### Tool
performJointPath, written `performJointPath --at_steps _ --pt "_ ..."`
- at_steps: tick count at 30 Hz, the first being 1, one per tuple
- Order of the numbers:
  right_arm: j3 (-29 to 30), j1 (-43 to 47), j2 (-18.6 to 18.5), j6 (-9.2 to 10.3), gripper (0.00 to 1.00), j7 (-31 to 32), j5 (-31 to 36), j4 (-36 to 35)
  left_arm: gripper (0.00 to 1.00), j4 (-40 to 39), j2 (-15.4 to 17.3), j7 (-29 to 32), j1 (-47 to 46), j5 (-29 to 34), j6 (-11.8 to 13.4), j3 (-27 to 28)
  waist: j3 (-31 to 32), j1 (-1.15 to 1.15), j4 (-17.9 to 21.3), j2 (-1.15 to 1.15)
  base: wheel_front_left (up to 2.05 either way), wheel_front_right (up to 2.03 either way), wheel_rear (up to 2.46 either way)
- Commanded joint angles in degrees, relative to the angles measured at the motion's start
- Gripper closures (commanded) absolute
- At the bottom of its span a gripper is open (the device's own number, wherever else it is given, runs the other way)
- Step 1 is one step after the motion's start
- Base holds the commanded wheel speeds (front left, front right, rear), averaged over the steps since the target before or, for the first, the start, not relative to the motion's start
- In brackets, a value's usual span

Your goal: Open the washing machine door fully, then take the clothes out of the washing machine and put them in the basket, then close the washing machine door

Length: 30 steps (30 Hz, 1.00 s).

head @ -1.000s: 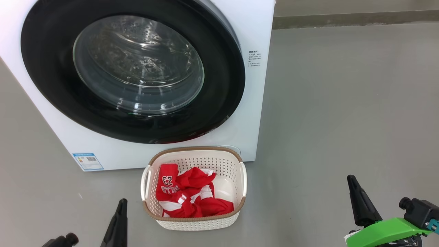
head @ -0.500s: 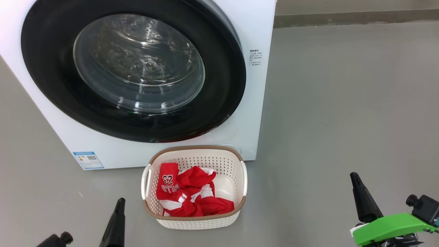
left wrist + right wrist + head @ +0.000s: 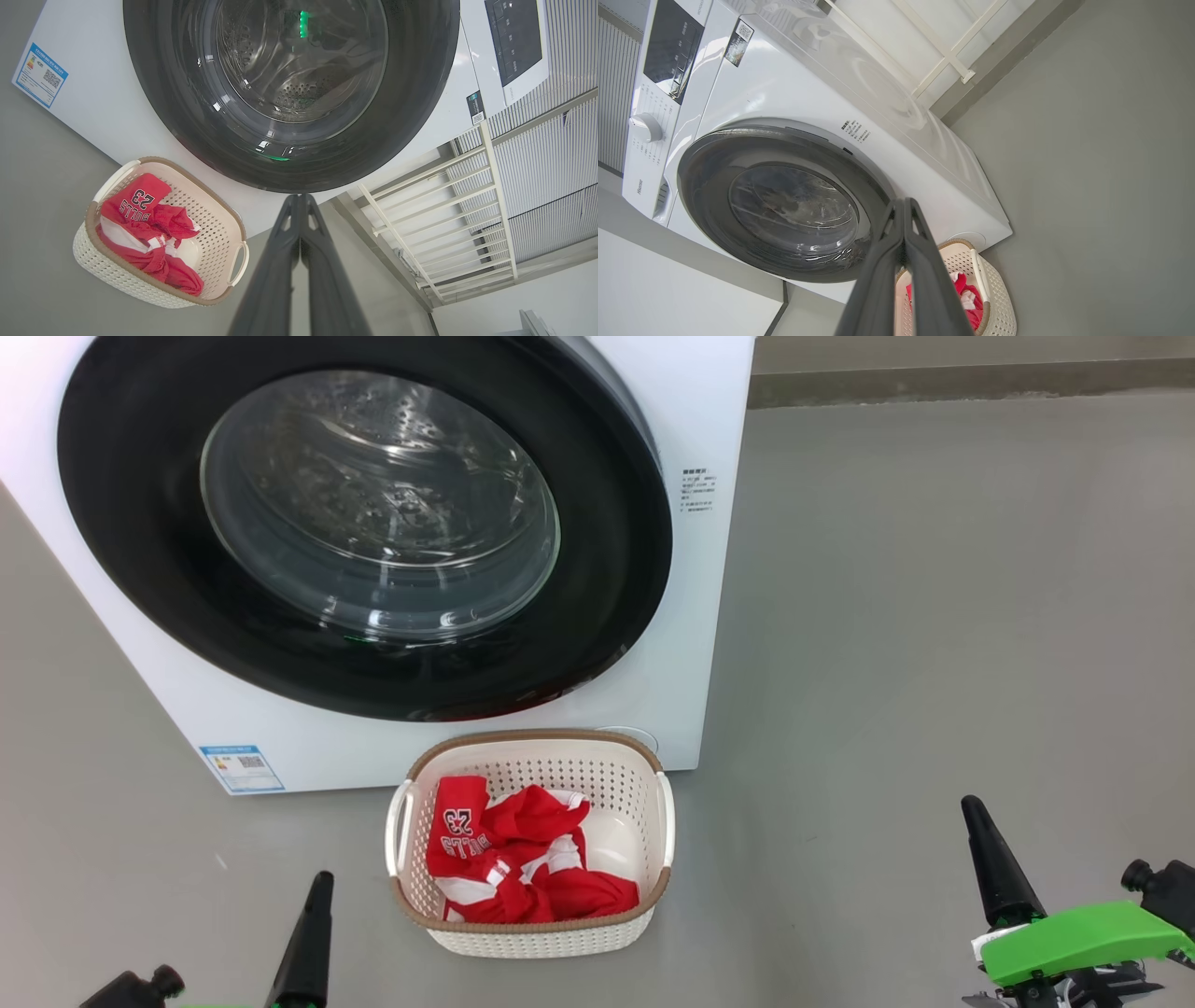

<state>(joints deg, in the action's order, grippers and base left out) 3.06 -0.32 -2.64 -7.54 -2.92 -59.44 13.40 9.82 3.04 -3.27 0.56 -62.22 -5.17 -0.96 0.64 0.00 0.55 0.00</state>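
Red jerseys (image 3: 523, 868) sit in the basket (image 3: 532, 739) at lower centre, washing machine door (image 3: 373, 513) (upper left) looks closed, so I'd just confirm it's latched, left gripper (image 3: 320, 887) and right gripper (image 3: 978, 821) both clenched empty.

The left gripper (image 3: 319, 887) stands at the lower left of the head view. Its two dark fingers are pressed together into a single spike that points up the frame and leans slightly right. The right gripper (image 3: 974, 807) stands at the lower right, closed in the same way, its spike leaning slightly left above a green wrist piece (image 3: 1074, 941). In the left wrist view the fingers (image 3: 280, 261) rise from the bottom middle and meet at the tips. The right wrist view shows the same pose.
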Motion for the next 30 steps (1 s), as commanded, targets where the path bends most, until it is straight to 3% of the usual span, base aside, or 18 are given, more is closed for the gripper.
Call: performJointPath --at_steps 1,30 --pt "-0.4 -2.7 -1.0 -0.03 1.00 0.3 -1.8 -1.2 1.00 -0.9 1.0 0.4 -2.9 -1.5 -0.8 1.6 0.0 0.00 0.0 0.00 0.00 0.00 0.00" --pt "1.1 -4.5 -1.1 0.02 1.00 5.0 -20.9 -0.2 1.00 2.1 1.1 5.0 -5.1 -19.4 -1.7 3.9 -0.5 0.00 -0.3 0.00 0.00 0.00 0.00"
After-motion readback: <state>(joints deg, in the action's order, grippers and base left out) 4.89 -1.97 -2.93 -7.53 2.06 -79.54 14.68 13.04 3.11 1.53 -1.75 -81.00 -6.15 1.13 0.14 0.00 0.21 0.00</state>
